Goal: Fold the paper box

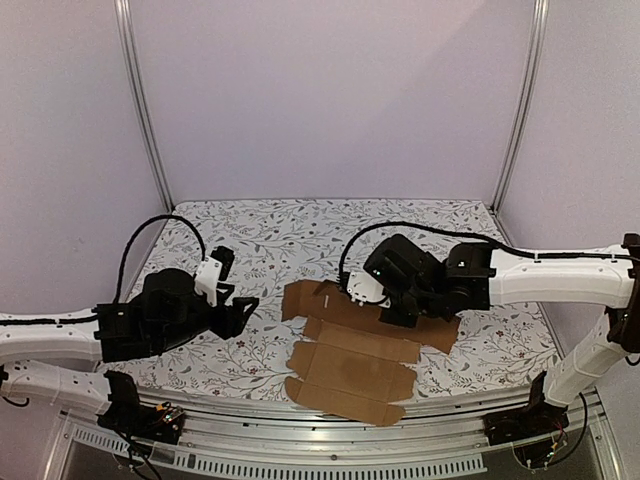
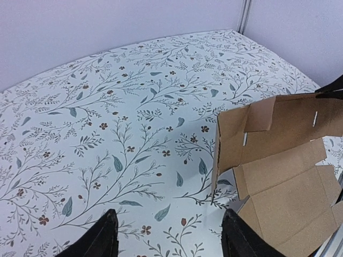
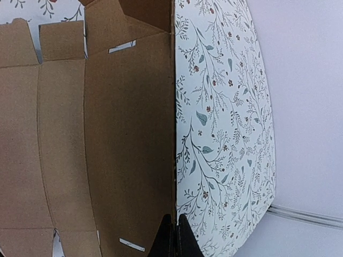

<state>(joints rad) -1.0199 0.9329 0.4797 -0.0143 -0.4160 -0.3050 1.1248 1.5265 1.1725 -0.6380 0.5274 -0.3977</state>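
Note:
The paper box point(image 1: 350, 370) is a flat brown die-cut sheet with flaps and notches, lying on the flowered table near its front edge. My right gripper point(image 1: 393, 315) is shut on the edge of the sheet's far panel. In the right wrist view the pinched edge of the paper box point(image 3: 107, 134) runs straight up from the gripper point(image 3: 174, 238), and that panel looks lifted. My left gripper point(image 1: 243, 312) hovers open just left of the sheet, apart from it. Its wrist view shows the gripper point(image 2: 171, 235) with only tablecloth between the fingers and the paper box point(image 2: 284, 171) off to the right.
The flowered table point(image 1: 300, 230) stretches back to pale walls, with metal frame posts at the left point(image 1: 145, 110) and right point(image 1: 520, 100). A metal rail point(image 1: 330, 445) runs along the front edge just below the sheet.

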